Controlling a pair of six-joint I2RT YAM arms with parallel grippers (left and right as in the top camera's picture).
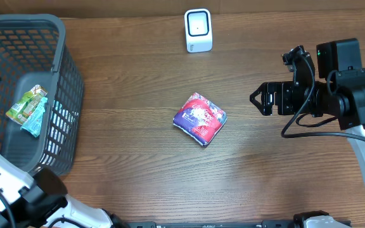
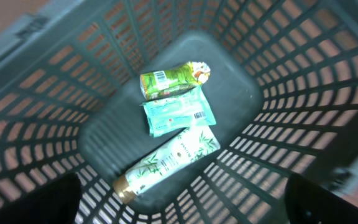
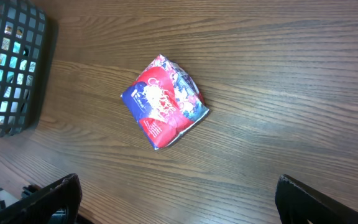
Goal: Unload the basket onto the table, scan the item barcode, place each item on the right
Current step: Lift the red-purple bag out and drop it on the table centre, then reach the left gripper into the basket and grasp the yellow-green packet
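Left hand (image 2: 179,208) hovering wide open, empty, over basket (image 1: 68,107), right hand (image 1: 258,99) hovering wide open, empty, at 3 o'clock from red packet (image 1: 199,118) on surface (image 1: 138,76)

The basket (image 1: 24,20) is cut off at nine o'clock overhead, and the print on its packets (image 2: 178,115) is too blurred to read. In both wrist views the jaws are dark shapes cropped at five and seven o'clock.
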